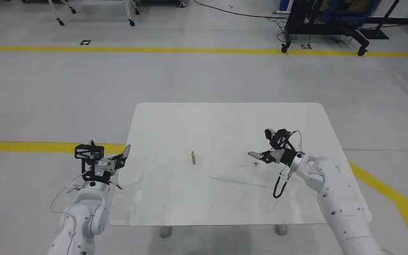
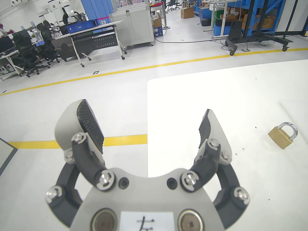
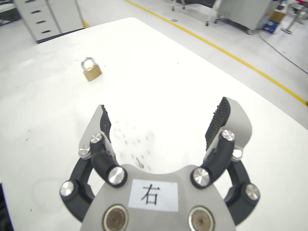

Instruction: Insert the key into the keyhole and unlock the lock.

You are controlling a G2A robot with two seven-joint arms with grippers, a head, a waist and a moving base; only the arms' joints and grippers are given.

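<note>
A brass padlock (image 1: 193, 157) with a silver shackle lies near the middle of the white table (image 1: 223, 121). It also appears in the left wrist view as the padlock (image 2: 281, 135) and in the right wrist view as the padlock (image 3: 92, 72). My left gripper (image 1: 121, 159) hangs open at the table's left edge, well away from the lock; its fingers (image 2: 91, 126) hold nothing. My right gripper (image 1: 262, 145) stands open over the table to the right of the lock, also holding nothing. A small metal piece, perhaps the key (image 3: 139, 163), lies on the table just under the right gripper (image 3: 163, 104).
A scuffed patch of small marks (image 3: 134, 138) lies on the table below the right gripper. A thin dark line (image 1: 239, 182) runs across the table's near half. Yellow floor lines (image 1: 191, 50) run around the table.
</note>
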